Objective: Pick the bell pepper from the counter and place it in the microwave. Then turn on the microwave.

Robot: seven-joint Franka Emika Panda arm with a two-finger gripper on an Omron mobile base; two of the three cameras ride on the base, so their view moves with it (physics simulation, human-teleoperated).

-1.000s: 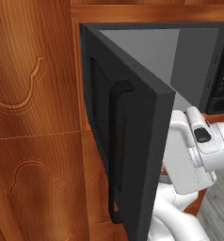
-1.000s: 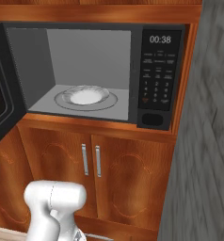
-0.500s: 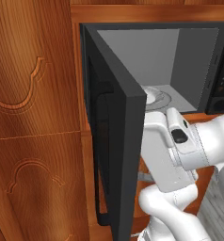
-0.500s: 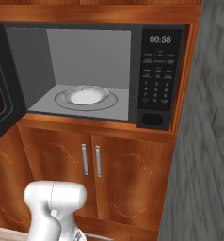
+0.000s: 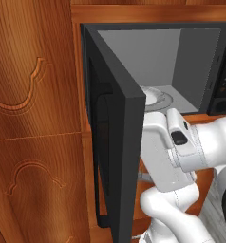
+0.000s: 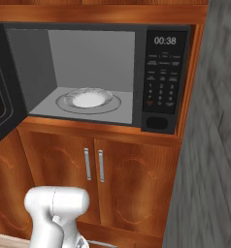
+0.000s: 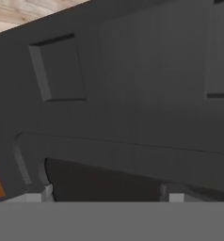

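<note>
Compared with a second ago, the microwave door (image 5: 118, 142) has swung further out from the cabinet face, exposing more of the grey cavity in the left base view, and the white arm has come forward to sit close behind the door's free edge. The end effector (image 7: 107, 190) is pressed up against the dark inner face of that door with its two tips spread well apart and nothing between them; the door panel blocks most sight beyond them. The microwave (image 6: 151, 72) stands open with only a white dish on its glass turntable (image 6: 88, 99) inside, the keypad (image 6: 161, 80) on its right; the bell pepper cannot be located.
</note>
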